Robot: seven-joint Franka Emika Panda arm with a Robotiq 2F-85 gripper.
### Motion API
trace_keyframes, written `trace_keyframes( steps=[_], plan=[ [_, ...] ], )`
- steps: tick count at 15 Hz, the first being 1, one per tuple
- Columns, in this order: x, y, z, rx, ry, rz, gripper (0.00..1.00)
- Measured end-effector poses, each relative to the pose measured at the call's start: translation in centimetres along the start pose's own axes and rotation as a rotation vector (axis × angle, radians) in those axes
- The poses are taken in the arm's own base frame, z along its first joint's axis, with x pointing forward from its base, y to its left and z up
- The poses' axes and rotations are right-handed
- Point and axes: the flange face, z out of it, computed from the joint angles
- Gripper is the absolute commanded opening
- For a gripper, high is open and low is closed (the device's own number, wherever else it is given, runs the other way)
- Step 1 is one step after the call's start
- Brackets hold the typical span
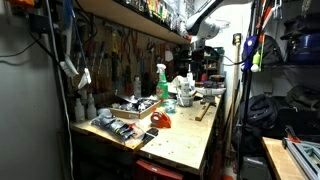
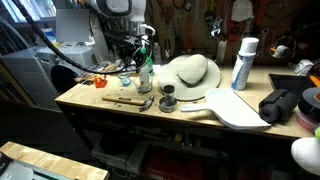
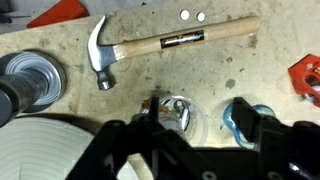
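Note:
In the wrist view my gripper [image 3: 198, 115] is open and empty, with its black fingers spread above the workbench. A small clear glass jar [image 3: 176, 113] with something inside stands just inside the left finger. A clear piece with a blue rim [image 3: 238, 118] lies partly hidden under the right finger. A hammer [image 3: 165, 45] with a wooden handle and steel head lies on the bench beyond the fingers. In both exterior views the gripper [image 2: 135, 58] [image 1: 199, 52] hangs above the bench.
A metal can [image 3: 25, 82] and a white hat [image 2: 190, 72] lie beside the gripper. A red object [image 3: 308, 80] lies at the frame edge. A spray can [image 2: 243, 62], a white-topped green bottle [image 2: 145, 70], a white dustpan [image 2: 238, 110] and black cloth [image 2: 280, 105] share the bench.

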Motion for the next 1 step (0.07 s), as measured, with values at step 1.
trace_keyframes(
  steps=[1],
  plan=[
    [-0.5, -0.27, -0.05, 0.017, -0.047, -0.016, 0.89]
  ],
)
